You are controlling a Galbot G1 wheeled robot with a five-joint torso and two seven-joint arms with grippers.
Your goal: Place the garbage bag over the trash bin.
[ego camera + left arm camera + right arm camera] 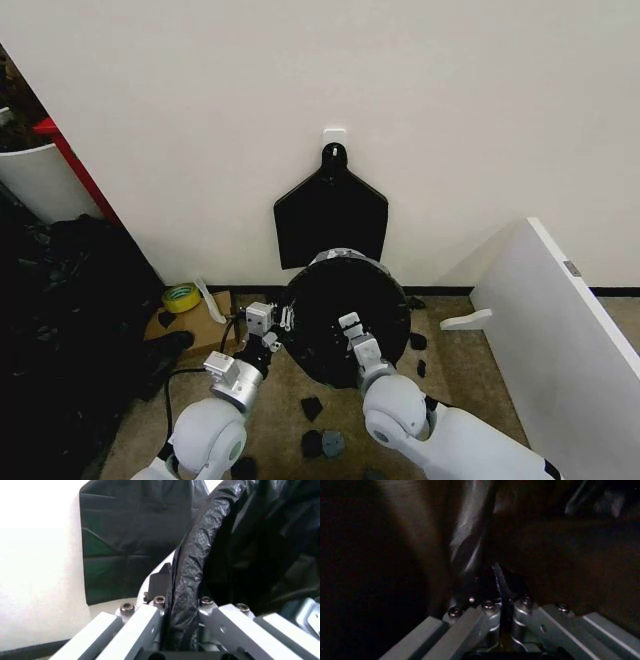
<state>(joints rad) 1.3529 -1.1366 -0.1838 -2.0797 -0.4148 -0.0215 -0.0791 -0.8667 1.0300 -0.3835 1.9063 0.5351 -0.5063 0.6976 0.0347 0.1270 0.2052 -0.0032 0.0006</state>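
From the head view, the garbage bag (345, 320) lined the trash bin (340, 258) on the floor by the wall. Left wrist view: the left gripper (179, 609) pinched the bag-wrapped rim. Right wrist view: the right gripper (499, 592) clenched bag plastic inside.

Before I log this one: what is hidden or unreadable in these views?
- Trash bin: head view, covered by the garbage bag; just a white sliver shows in the left wrist view.
- Right gripper: right wrist view is dark inside the bag; what it pinches is unclear.
- Left gripper: clamped over the bagged rim; how far down the bag reaches is hidden.
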